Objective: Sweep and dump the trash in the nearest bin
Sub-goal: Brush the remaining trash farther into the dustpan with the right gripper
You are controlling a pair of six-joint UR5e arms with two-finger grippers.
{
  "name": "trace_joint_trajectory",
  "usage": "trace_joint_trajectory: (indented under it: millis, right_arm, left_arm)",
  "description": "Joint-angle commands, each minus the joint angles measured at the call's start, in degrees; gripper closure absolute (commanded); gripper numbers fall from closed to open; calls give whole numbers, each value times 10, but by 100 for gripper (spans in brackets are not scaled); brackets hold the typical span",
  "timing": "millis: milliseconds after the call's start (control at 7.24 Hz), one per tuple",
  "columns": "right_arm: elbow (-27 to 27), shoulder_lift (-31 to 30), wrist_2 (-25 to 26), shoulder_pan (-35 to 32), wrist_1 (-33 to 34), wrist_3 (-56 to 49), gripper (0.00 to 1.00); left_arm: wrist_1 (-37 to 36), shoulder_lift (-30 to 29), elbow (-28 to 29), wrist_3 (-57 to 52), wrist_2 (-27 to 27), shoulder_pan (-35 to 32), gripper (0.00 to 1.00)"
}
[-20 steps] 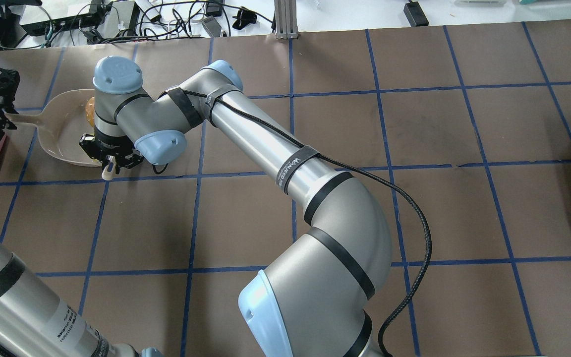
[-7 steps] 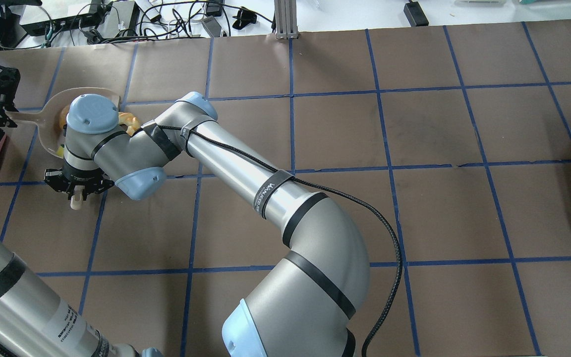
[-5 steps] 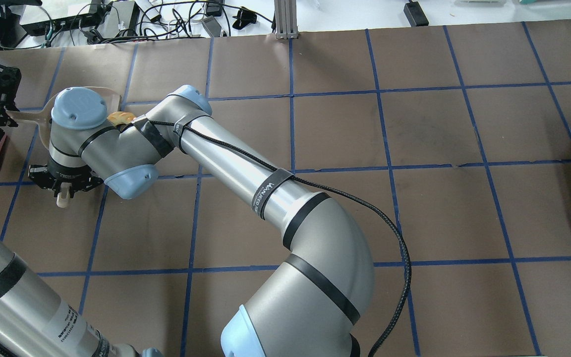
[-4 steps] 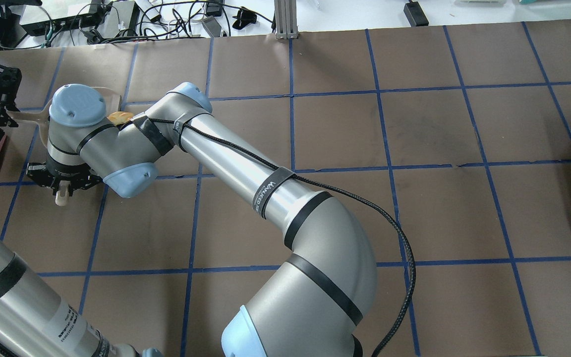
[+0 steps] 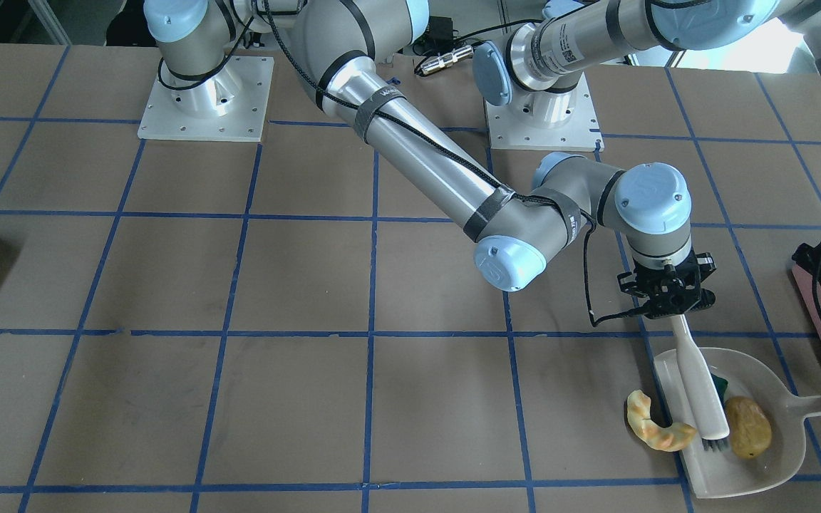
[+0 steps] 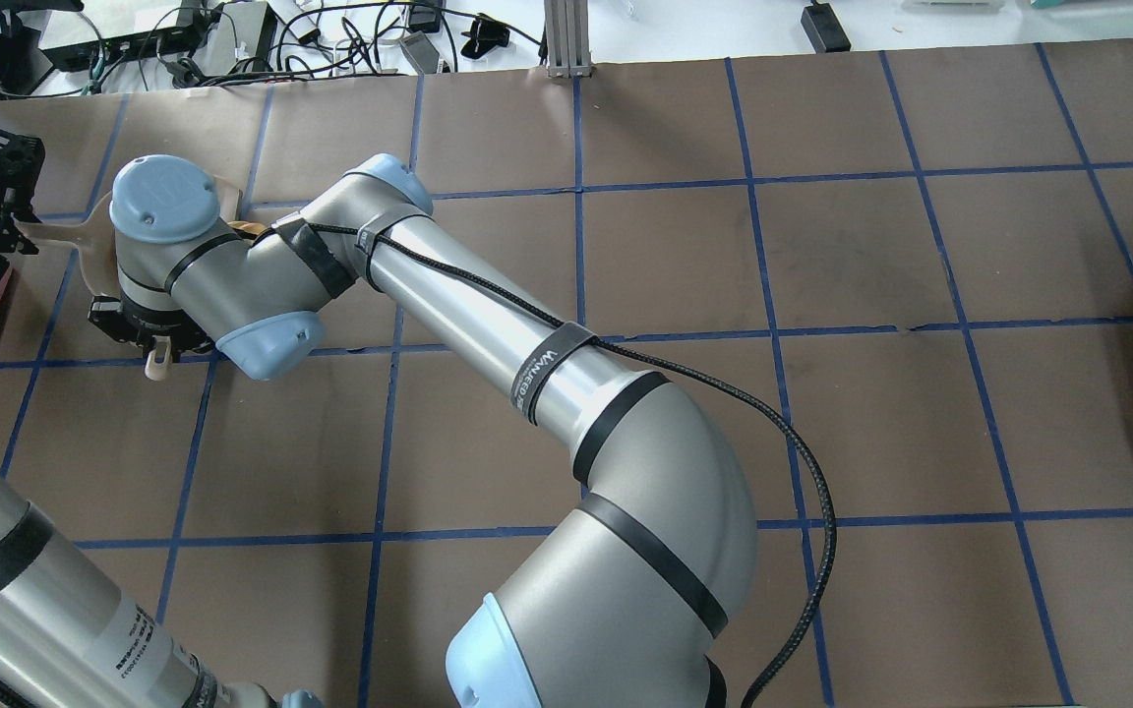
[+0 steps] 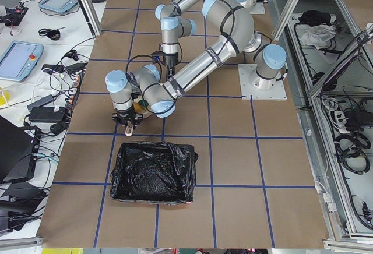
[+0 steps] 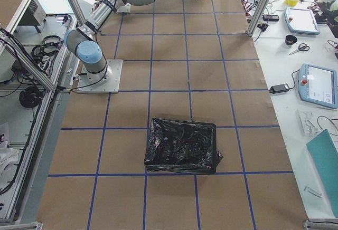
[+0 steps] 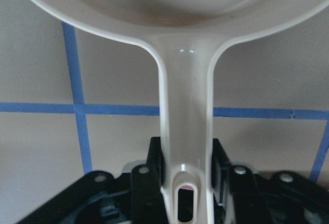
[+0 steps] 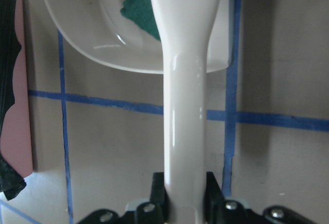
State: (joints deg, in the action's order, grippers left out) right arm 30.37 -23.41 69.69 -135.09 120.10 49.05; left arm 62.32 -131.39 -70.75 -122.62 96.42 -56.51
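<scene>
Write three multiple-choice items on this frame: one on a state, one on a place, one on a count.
1. The right pincer is:
A) open, empty
B) shut on the brush handle
C) shut, empty

2. The croissant piece lies:
A) deep inside the dustpan
B) on the brush head
C) on the table at the dustpan's open lip

3. Trash pieces fully inside the dustpan:
A) two
B) none
C) three

Answers:
1 B: the right wrist view shows the handle clamped.
2 C: the front view shows it outside the lip, beside the bristles.
3 A: only the potato lump and the green sponge are inside.
</scene>
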Motion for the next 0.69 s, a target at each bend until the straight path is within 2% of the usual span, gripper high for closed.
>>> trace_joint_trajectory:
  millis: [0, 138, 276, 552]
  right_arm:
    - [3, 6, 101, 11, -5, 39, 100]
    - [4, 9, 131, 13, -7, 86, 100]
    - [5, 4, 132, 14, -24, 124, 100]
    - [7, 6, 128, 14, -38, 131, 100]
  left_arm:
    - [0, 0, -1, 0, 0, 0, 100]
    - [0, 0, -1, 0, 0, 0, 100]
    - [0, 0, -1, 0, 0, 0, 100]
    - [0, 0, -1, 0, 0, 0, 100]
